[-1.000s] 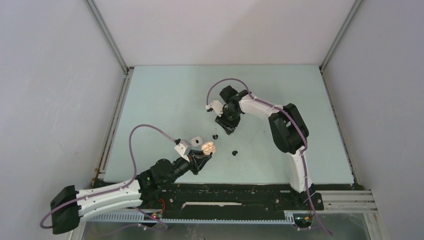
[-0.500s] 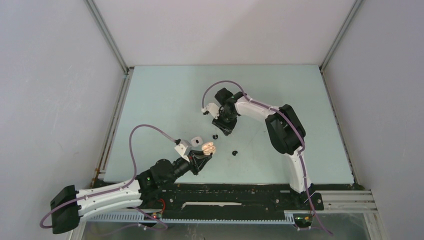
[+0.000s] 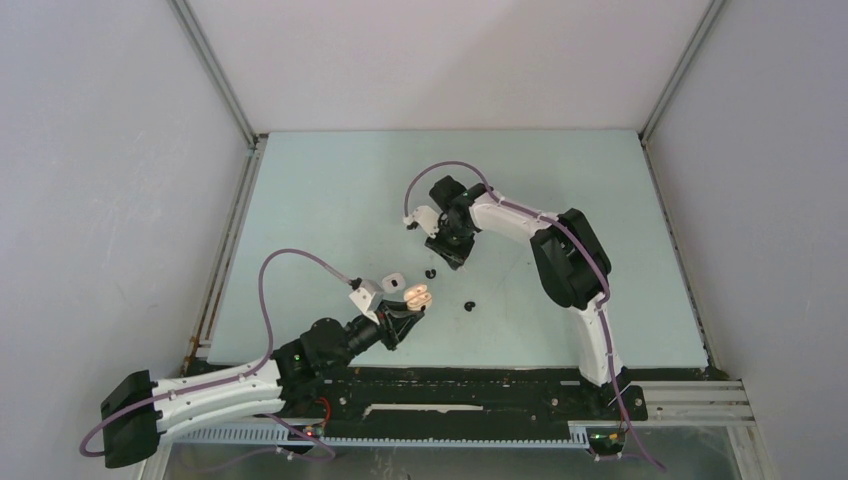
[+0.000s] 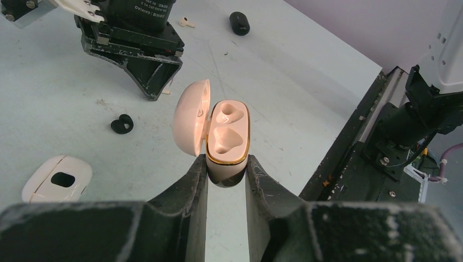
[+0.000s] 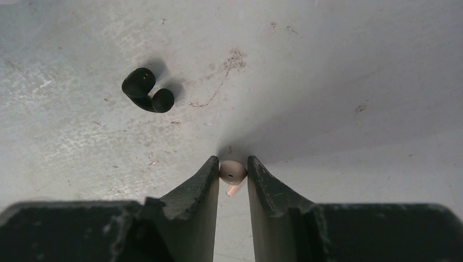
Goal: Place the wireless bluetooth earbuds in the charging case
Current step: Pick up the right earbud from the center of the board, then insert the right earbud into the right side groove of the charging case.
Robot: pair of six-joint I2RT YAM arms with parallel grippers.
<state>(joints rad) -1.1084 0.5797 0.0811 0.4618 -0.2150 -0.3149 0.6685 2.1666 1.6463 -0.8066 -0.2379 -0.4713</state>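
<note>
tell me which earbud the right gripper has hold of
The beige earbud, pinched in the right gripper; the black earbud lies loose on the table, untouched.

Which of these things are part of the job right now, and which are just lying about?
In use: beige earbud pinched in the right end effector; open beige case held in the left end effector.
Lying about: black earbud; another black earbud; white earbud; white case.
</note>
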